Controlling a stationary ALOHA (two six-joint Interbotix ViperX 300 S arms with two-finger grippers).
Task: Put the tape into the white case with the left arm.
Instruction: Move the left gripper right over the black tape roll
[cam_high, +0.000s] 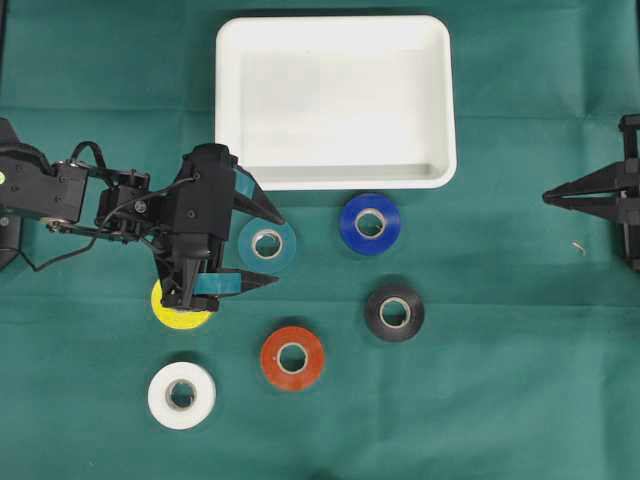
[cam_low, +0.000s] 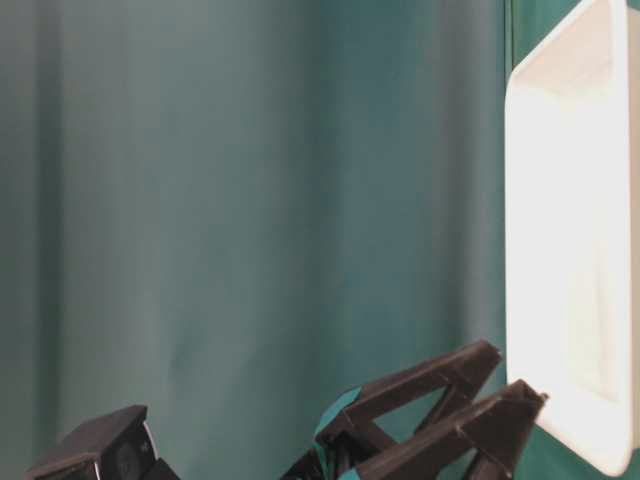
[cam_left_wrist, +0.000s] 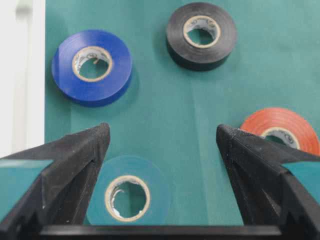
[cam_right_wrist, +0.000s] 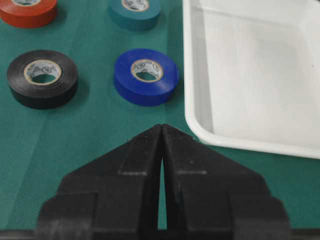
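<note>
Left of centre in the overhead view, the left gripper (cam_high: 258, 248) stands spread wide with nothing in it, its teal-striped fingers straddling the near side of the teal tape roll (cam_high: 267, 244). That roll lies flat on the green cloth (cam_high: 480, 400), just below the lower left corner of the white case (cam_high: 336, 101), which holds nothing. Other rolls nearby: blue (cam_high: 370, 223), black (cam_high: 394, 311), red-orange (cam_high: 292, 358), white (cam_high: 181, 394), and a yellow one (cam_high: 178, 312) half hidden under the arm. The right gripper (cam_high: 548, 196) sits at the right edge, well apart.

Table-level view: the dark fingers, other parts of the arm and much of the case show; no tape visible.

Left wrist view: teal roll low in frame, between the spread fingers (cam_left_wrist: 75, 160) but nearer the left one, partly covered by it. Pale inner core, smooth glossy outer face.

Right wrist view: the right jaws are pressed together, holding nothing.

Judgement on handling: a tape roll looks light, stiff and not fragile; the wound vinyl face may be a little slick. Best hold is probably across the outer wall, one finger each side, or one finger down the core.
</note>
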